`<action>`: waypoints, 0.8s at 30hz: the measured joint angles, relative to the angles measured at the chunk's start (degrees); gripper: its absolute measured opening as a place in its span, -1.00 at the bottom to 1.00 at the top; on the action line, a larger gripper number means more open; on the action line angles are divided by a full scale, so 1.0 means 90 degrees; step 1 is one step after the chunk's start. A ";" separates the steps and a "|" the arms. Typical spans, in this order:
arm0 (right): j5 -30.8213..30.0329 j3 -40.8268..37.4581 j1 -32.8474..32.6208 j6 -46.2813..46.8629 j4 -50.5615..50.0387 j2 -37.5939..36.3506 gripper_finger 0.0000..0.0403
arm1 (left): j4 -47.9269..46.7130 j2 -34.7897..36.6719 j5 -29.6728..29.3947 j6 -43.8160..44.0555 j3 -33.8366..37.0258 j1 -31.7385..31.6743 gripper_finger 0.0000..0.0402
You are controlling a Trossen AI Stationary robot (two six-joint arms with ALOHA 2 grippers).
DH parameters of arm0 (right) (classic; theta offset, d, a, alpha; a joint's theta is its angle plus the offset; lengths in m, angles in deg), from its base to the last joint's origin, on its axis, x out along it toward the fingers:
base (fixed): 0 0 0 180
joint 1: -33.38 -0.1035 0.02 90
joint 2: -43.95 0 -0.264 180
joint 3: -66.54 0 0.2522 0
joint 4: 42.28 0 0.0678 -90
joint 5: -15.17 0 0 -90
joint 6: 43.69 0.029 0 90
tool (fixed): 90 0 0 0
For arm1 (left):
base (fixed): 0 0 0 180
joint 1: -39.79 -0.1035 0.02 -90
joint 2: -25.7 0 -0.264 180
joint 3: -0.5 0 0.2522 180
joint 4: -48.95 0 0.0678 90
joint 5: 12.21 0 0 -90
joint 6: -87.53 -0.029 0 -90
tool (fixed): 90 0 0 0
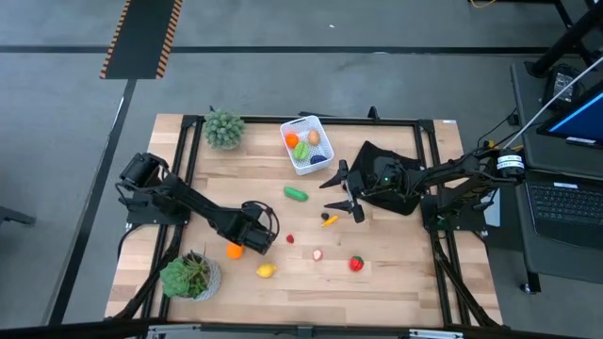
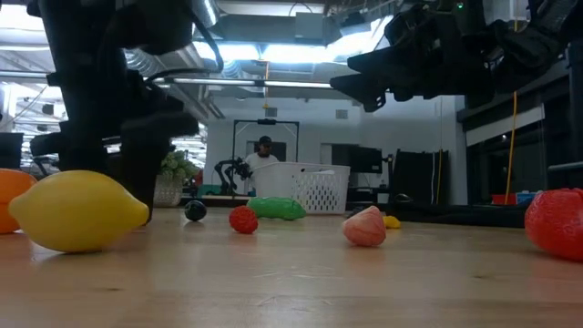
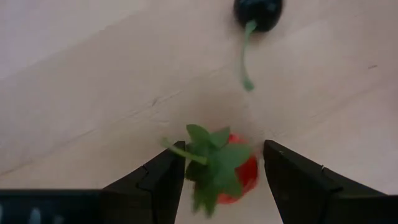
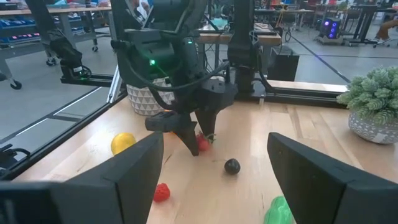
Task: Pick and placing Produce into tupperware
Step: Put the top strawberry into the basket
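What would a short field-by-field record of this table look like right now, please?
left gripper: down at the table, over a red leafy fruit
right gripper: open, empty, hovering beside the black cloth
tupperware: holds orange, green and tan pieces
loose produce: green vegetable, lemon, orange, dark cherry
potted plants: one near the tupperware, one near the lemon

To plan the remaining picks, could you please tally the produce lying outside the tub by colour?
Red or pink pieces: 4
Orange or yellow pieces: 3
Green piece: 1
Dark piece: 1
Total: 9
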 joint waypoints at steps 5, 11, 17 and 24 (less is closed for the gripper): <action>0.0002 0.0000 0.0000 0.0000 -0.0003 -0.0001 0.43 | -0.0008 -0.0048 0.0004 -0.0002 -0.0017 -0.0010 0.03; 0.0002 0.0000 0.0000 0.0000 -0.0018 -0.0001 0.43 | -0.0008 -0.0052 0.0001 -0.0142 -0.0015 -0.0014 0.03; 0.0002 0.0000 0.0000 0.0009 -0.0022 -0.0002 0.43 | -0.0011 -0.0053 -0.0001 -0.0175 -0.0015 -0.0015 0.03; 0.0002 0.0000 0.0000 0.0017 -0.0080 -0.0002 0.43 | -0.0012 -0.0063 -0.0101 -0.0481 -0.0007 -0.0010 -0.08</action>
